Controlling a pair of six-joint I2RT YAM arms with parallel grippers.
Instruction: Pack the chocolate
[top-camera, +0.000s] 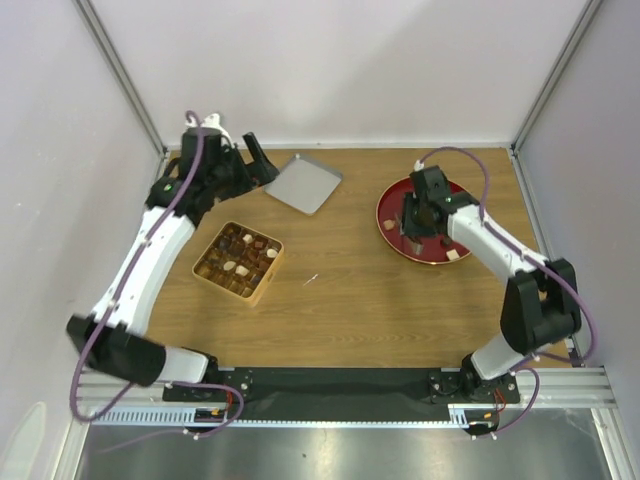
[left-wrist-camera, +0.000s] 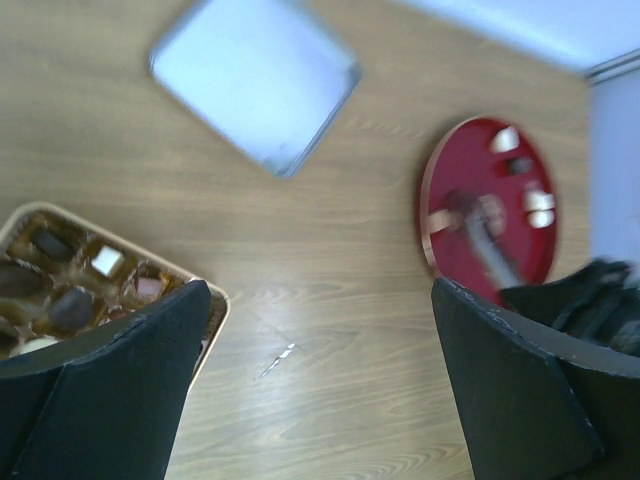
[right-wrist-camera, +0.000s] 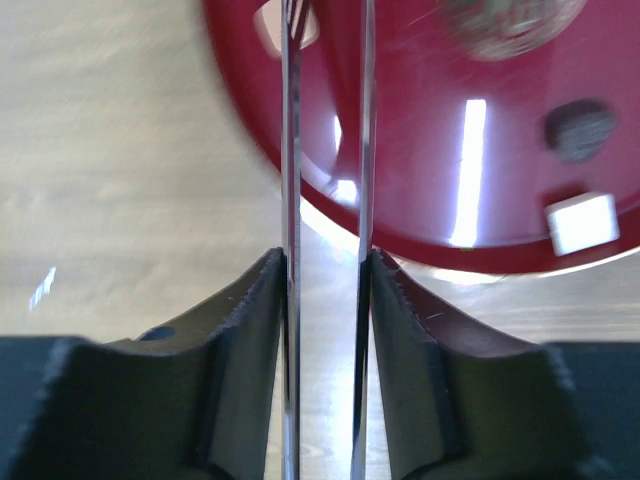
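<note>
Chocolate pieces lie on a red plate (top-camera: 392, 232): a white cube (right-wrist-camera: 582, 222), a dark round one (right-wrist-camera: 578, 130) and a blurred tan one (right-wrist-camera: 510, 20). More chocolate fills a tan grid box (top-camera: 262, 285), also in the left wrist view (left-wrist-camera: 215, 300). My right gripper (right-wrist-camera: 325, 265) is over the plate, shut on thin metal tongs (right-wrist-camera: 291, 150). The tongs' two arms stand slightly apart and their tips reach a white piece (right-wrist-camera: 268, 28); I cannot tell if it is gripped. My left gripper (left-wrist-camera: 320, 300) is open and empty, raised at the back left (top-camera: 255, 160).
The box's grey lid (top-camera: 304, 183) lies flat on the wooden table between box and plate. A small shiny scrap (top-camera: 311, 279) lies on the wood to the right of the box. Frame posts and pale walls close in the table's back and sides.
</note>
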